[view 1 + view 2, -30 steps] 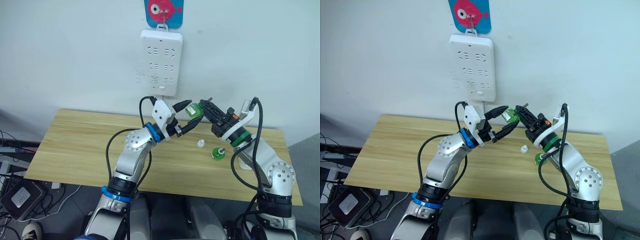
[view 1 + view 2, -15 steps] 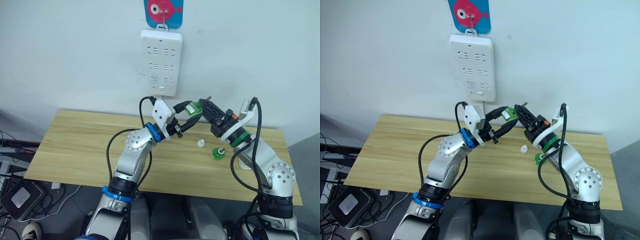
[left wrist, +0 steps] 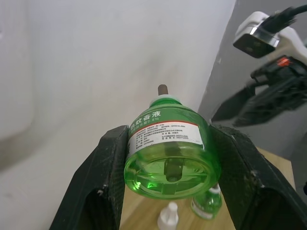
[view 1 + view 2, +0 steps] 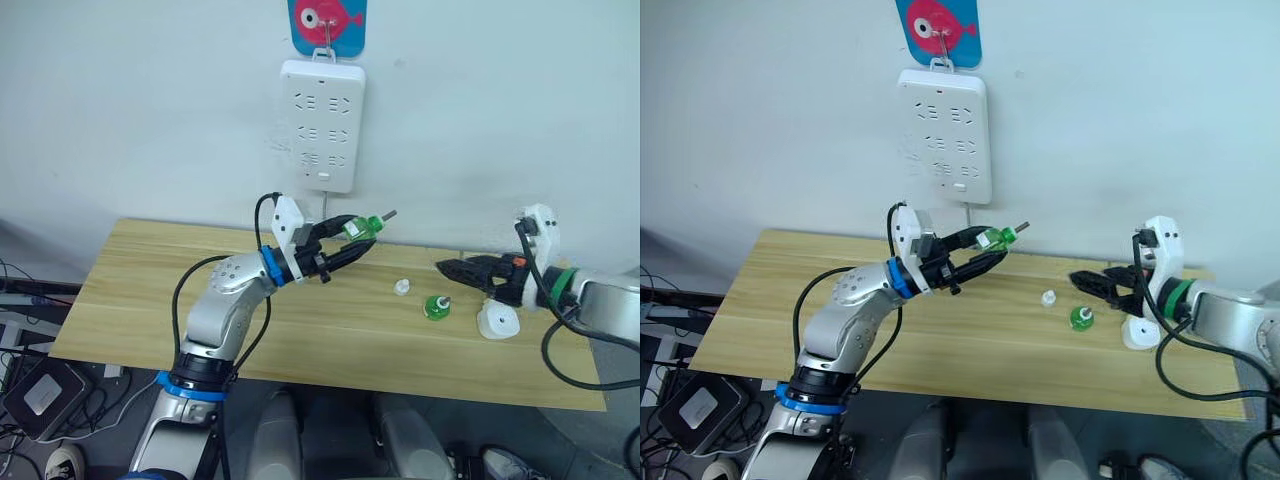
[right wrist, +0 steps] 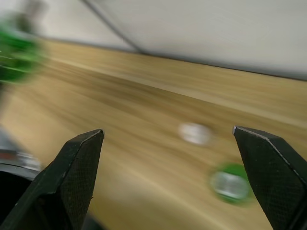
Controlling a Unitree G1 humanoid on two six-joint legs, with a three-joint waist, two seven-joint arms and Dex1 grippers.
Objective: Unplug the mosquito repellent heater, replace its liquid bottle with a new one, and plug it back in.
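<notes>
Gripping round translucent-green bottle (image 3: 168, 143), left hand (image 4: 340, 243)

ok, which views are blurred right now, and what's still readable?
Right wrist view: streaked with motion blur, the wooden table and small green bottle smeared. Left wrist view: sharp on the clear green liquid bottle between the left hand's fingers, label print legible. Eye views: crisp on the white power strip.

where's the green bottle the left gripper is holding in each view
left eye view: green bottle just right of centre, below the power strip.
right eye view: near centre.
left wrist view: centre, between the fingers.
right wrist view: green blur, likely it.
Shared landmark: small white cap on the table.
</notes>
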